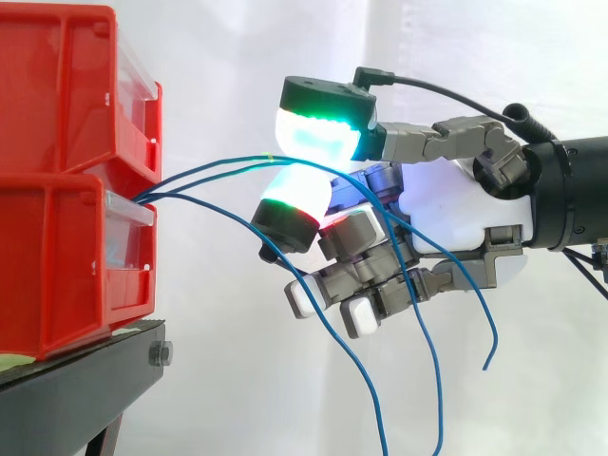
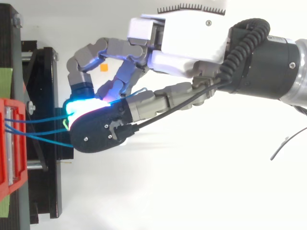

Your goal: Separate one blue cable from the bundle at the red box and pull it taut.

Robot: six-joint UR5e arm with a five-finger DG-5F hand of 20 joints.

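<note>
Several thin blue cables (image 1: pixel 190 174) come out between the two stacked red bins (image 1: pixel 57 190) at the left. My hand (image 1: pixel 446 209) reaches in from the right, close to the bins. A green-glowing fingertip pad (image 1: pixel 318 128) sits above the top blue cable (image 1: pixel 237 160) and a red-glowing pad (image 1: pixel 294 201) below it, pinching that cable between them. The other fingers are curled under the palm. In the top view the hand (image 2: pixel 192 43) covers the pinch point, and blue cables (image 2: pixel 43 120) run from the red bin (image 2: pixel 12 143) to it.
The other blue cables (image 1: pixel 366 389) sag in loose arcs under and past the hand, their free ends hanging low. The bins stand on a black stand (image 1: pixel 85 375) at the lower left. A white curtain is behind.
</note>
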